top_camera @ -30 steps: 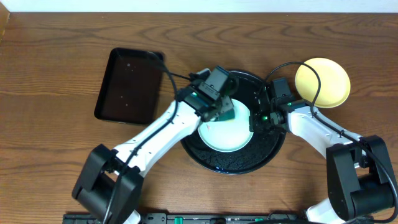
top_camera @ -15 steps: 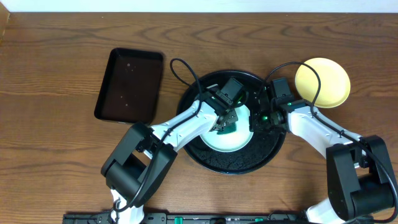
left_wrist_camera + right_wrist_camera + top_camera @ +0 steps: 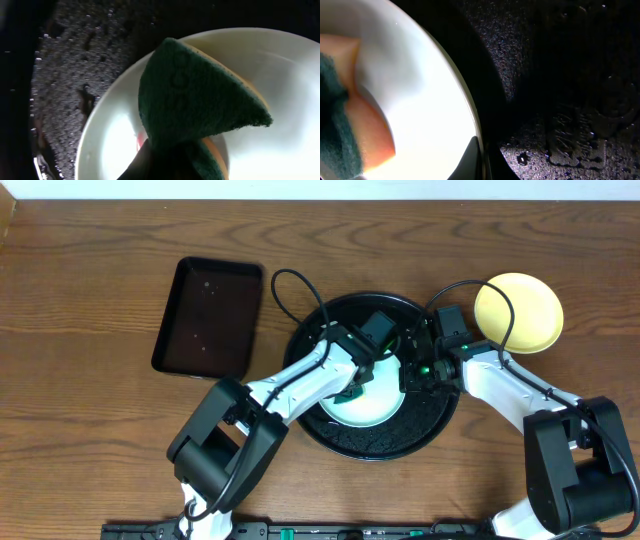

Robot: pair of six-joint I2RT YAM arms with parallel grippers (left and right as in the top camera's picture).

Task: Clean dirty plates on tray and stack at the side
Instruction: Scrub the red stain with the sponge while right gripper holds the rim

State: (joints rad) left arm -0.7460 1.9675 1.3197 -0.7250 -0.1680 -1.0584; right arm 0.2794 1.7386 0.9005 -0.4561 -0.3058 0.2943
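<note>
A pale mint-white plate (image 3: pixel 368 398) lies on the round black tray (image 3: pixel 375 442). My left gripper (image 3: pixel 362 373) is shut on a green and orange sponge (image 3: pixel 200 97) and presses it on the plate (image 3: pixel 290 135), where a small red smear (image 3: pixel 141 141) shows beside the sponge. My right gripper (image 3: pixel 410 372) is shut on the plate's right rim (image 3: pixel 476 131), one finger over the rim; the sponge also shows in the right wrist view (image 3: pixel 350 135). A pale yellow plate (image 3: pixel 519 312) lies on the table to the right of the tray. A third plate is not in view.
A smaller rectangular black tray (image 3: pixel 207 317) sits on the wooden table to the left of the round tray. The round tray's floor (image 3: pixel 560 75) is wet and textured. Cables from both arms loop over the tray's far rim.
My left gripper has moved the sponge from the plate's upper left toward its middle and then slightly left. The right gripper has stayed on the rim.
</note>
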